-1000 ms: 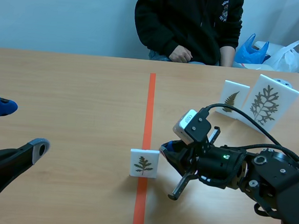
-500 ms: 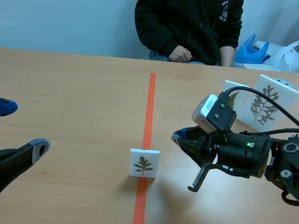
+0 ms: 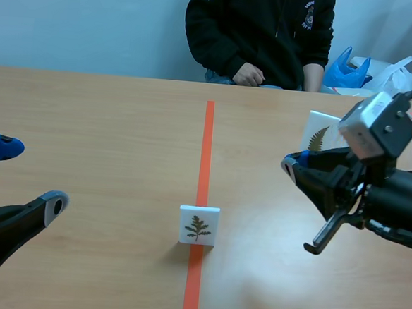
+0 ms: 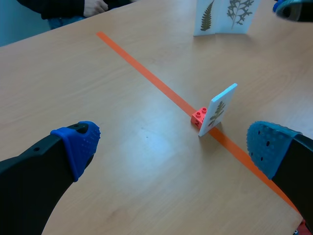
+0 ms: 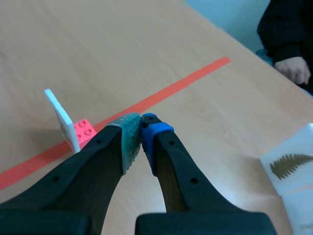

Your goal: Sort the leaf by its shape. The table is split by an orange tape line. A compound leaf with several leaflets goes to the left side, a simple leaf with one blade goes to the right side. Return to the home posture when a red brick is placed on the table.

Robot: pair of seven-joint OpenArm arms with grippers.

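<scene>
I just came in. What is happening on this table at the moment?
Nothing is being held. A small leaf card stands on the orange tape line, with a red brick at its foot. The right gripper, fingers shut and empty, has drawn back from it to the right side; the left gripper hangs open. A person sits across the table.

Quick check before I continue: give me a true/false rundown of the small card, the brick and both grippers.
1. The small card stands on the tape line. True.
2. The right gripper holds the small card. False: it is shut on nothing, off to the card's right.
3. The left gripper is open. True.
4. A red brick sits against the small card. True.
5. The fern card stands left of the tape line. False: it stands on the right side.
</scene>
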